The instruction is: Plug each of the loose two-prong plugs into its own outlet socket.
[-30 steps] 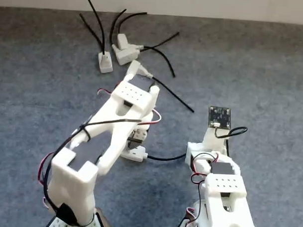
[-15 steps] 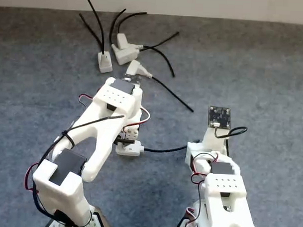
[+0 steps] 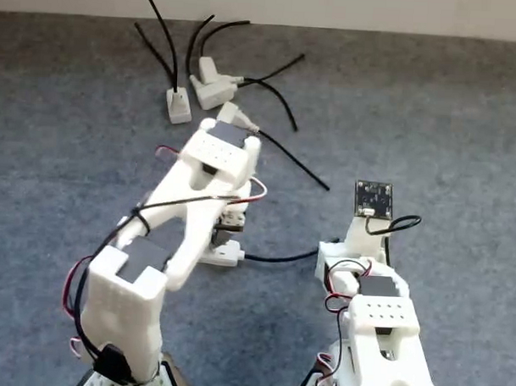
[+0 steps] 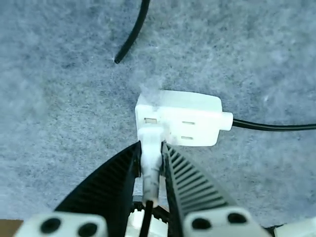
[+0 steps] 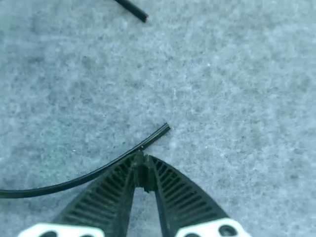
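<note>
Left gripper [image 4: 151,146]: jaws closed on a white two-prong plug [image 4: 150,159], gripped by its flanks, with its cord running back between the jaws. The nose of the plug sits against the slotted face of the white outlet block [image 4: 190,118], at the socket nearest the block's blunt end. The prongs are hidden, so how far they are seated cannot be told. The neighbouring pair of slots on the block is uncovered.

The outlet block lies flat on the grey worktop [image 3: 447,123]. In the high view it is under the left arm [image 3: 221,154]. A black cable [image 4: 271,127] leaves the block's far end and runs across to the right gripper.

Right gripper [image 5: 144,168]: jaws drawn fully together, tips at the black cable just short of its cut end. Whether the cable is pinched or only under the tips cannot be told.

More outlet blocks with plugs [image 3: 212,85] in them and black cords lie near the far edge of the worktop. Another outlet block lies just beyond the left arm.
</note>
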Controlling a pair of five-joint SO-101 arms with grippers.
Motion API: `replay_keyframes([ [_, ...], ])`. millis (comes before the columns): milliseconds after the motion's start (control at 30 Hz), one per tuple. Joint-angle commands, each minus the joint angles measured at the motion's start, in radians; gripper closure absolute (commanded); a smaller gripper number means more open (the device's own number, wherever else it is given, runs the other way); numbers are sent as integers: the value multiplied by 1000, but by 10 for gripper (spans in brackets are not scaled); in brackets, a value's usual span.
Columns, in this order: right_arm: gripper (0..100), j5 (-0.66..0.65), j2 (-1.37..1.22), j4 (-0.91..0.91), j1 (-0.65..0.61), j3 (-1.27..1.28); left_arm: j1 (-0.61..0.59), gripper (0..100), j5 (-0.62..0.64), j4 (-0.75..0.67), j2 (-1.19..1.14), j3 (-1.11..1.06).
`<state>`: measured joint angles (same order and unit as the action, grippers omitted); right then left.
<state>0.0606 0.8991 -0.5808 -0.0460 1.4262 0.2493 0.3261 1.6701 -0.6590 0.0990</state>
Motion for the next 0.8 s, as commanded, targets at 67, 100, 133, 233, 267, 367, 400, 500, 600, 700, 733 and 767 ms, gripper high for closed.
replay_keyframes([
  [67, 991, 9, 18, 19, 143, -13, 114, 995, 97, -3, -58, 87],
  [100, 991, 9, 18, 19, 165, -18, 136, 995, 104, -3, -48, 97],
  [133, 991, 12, 18, 19, 182, -27, 157, 995, 115, -3, -35, 101],
  [233, 991, 15, 18, 19, 216, -36, 216, 995, 144, -3, 16, 96],
  [267, 991, 15, 18, 19, 220, -38, 234, 995, 155, -3, 38, 96],
  [367, 991, 15, 18, 19, 222, -39, 289, 995, 192, -3, 105, 96],
  [400, 991, 15, 18, 19, 222, -39, 309, 995, 199, -3, 127, 96],
  [500, 991, 15, 18, 19, 222, -39, 340, 995, 213, -3, 163, 94],
  [600, 991, 15, 18, 19, 222, -38, 300, 995, 212, -3, 150, 71],
  [700, 991, 15, 18, 19, 219, -36, 209, 995, 212, -8, 136, 42],
  [733, 991, 15, 18, 19, 219, -36, 179, 995, 212, -12, 140, 27],
  [767, 991, 15, 18, 19, 219, -36, 153, 995, 212, -18, 142, 8],
])
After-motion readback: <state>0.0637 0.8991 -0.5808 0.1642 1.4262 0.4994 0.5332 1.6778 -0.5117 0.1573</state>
